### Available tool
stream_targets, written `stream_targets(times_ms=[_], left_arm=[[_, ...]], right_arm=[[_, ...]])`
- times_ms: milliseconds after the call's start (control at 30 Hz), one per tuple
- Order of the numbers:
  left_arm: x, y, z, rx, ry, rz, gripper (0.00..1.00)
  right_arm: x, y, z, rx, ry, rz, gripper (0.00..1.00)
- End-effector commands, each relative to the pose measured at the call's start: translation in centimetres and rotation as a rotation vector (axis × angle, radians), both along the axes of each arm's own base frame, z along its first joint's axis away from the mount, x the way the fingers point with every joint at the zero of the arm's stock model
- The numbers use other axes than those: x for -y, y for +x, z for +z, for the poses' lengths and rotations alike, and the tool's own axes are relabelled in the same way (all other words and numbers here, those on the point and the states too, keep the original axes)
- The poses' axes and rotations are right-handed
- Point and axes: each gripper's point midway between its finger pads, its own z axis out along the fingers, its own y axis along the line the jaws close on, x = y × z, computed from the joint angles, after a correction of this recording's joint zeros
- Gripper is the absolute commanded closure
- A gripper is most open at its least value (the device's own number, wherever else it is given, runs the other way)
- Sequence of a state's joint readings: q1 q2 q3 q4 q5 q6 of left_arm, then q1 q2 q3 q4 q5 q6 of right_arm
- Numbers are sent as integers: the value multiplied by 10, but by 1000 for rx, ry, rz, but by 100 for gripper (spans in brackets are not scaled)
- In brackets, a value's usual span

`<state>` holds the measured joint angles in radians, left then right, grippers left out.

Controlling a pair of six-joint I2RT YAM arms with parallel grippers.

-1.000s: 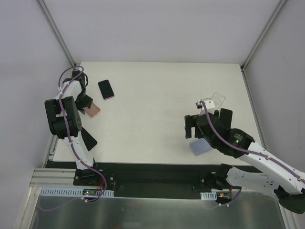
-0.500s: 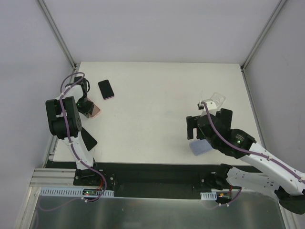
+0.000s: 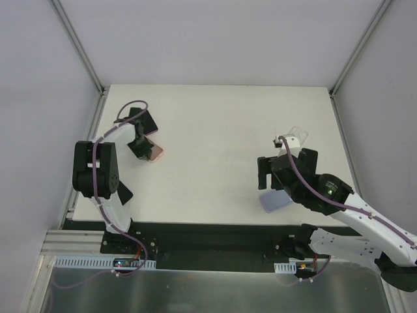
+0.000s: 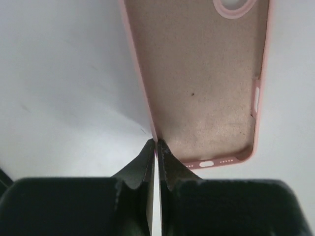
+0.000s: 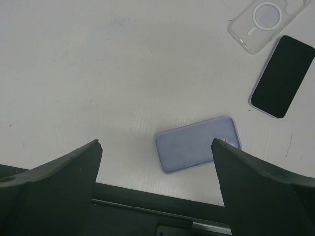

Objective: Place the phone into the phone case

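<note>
Left end effector: clenched on the pink case, both fingers pressed together over the rim of one long edge, near the corner by the port cut-outs.
- Pink case: hollow side faces the wrist camera. Its far end, with most of the camera ring, is cut off by the frame. Whether that end rests on the tabletop or hangs above it cannot be told.
- From above, the wrist hides most of the case; only a pink corner shows.
- Dark phone: flat on the tabletop, just beyond the left end effector and the held case. Part of it is covered by the arm and its cable. Phone and case are close but apart, and the case holds nothing.

Right end effector: released, fingers spread wide, grasping nothing, above the near right part of the tabletop.
- Lavender case: hollow side up, below and between the spread fingers.
- Second phone: dark screen up, farther out to the right, apart from the lavender case.
- Clear case: just beyond the second phone, one corner cut off by the frame.
- In the overhead view the right arm hides the second phone.
</note>
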<state>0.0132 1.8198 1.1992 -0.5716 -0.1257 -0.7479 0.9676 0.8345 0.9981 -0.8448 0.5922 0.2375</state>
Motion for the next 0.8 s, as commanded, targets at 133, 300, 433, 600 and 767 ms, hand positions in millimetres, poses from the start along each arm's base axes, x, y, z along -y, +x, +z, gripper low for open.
stream_targets(times_ms=[133,300,433,600,767], left_arm=[[97,-20,40,124,-116,-316,100],[122,-35,45,136,-118,-417,100],[140,-56,37,110,-114,-491,100],[161,-69,27,103,-76,-587,100],[176,-77,12,71,-120,-617,100]], right_arm=[[-5,-2,4,-37,18,-23,4],[-11,-5,-9,-81,41,-30,4],[-4,-4,-17,-93,35,-113,4],[17,-5,-21,-96,26,-278,4],[37,-8,-26,-75,59,-445,4]])
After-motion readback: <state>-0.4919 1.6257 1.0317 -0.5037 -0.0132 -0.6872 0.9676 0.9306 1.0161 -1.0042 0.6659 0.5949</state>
